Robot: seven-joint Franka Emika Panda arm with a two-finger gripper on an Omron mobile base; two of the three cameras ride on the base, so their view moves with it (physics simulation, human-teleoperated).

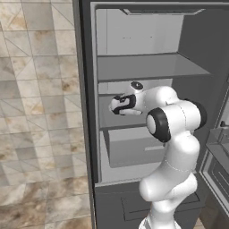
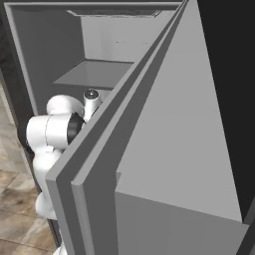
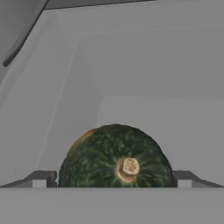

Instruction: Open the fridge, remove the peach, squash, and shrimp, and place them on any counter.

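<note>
Spread fingers [image 3: 116, 181] flank the squash [image 3: 116, 157] inside the fridge [image 1: 134, 71]; walls near

We observe flat, even rendered lighting with no glare. The fridge [image 1: 134, 67] interior reads pale grey, shading darker toward the upper left of the hand view. The squash [image 3: 116, 157] appears slightly soft and pixelated.

Glossy white rounded arm [image 1: 172, 156] with black joint rings, dark-trimmed wrist, and two small dark grey fingertips [image 3: 40, 179].
</note>
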